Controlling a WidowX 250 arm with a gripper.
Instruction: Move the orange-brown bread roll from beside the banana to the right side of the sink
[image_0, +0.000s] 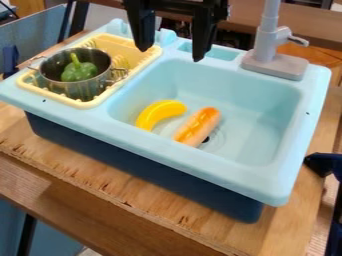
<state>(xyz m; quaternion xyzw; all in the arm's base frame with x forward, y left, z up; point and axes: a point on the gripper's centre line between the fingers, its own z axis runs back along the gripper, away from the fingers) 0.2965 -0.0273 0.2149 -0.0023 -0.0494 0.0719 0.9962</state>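
Observation:
My gripper (171, 52) hangs at the top of the view, above the back edge of the sink, its two fingers spread open with nothing between them. Below it, a yellow banana (159, 113) and an orange-brown hot dog (198, 127) lie side by side on the floor of the light blue sink (267, 115), the hot dog by the drain. To the left, a metal pot (85, 89) stands in the yellow dish rack (87, 104), and a green pepper (79, 72) is inside the pot.
A grey faucet (274, 59) rises from the sink's back right corner. The sink unit stands on a wooden table (100, 175). Dark blue and black parts (325, 164) show at the right edge.

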